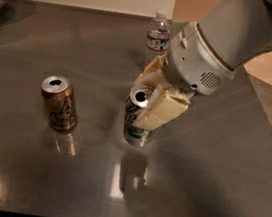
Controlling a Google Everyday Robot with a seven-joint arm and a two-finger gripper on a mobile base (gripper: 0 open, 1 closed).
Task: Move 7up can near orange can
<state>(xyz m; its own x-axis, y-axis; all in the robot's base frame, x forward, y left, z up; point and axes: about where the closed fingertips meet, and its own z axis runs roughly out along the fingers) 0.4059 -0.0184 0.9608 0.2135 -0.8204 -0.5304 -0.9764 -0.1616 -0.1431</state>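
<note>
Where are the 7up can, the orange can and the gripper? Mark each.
7up can (132, 126): camera view, lower side wall.
orange can (59, 106): camera view, middle of side.
gripper (146, 103): camera view, between fingertips clamping the 7up can.

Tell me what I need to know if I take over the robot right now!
Gripper: over the middle of the table, shut on the 7up can, one finger behind it and one in front.
7up can: upright in the grip; I cannot tell if it touches the table.
Orange can: standing upright to the left of it, with a bare gap between the two.
Water bottle: behind the gripper, not part of the job.
Done: the 7up can is grasped.
Left: probably close the gap to the orange can, set the can down, let go.
</note>
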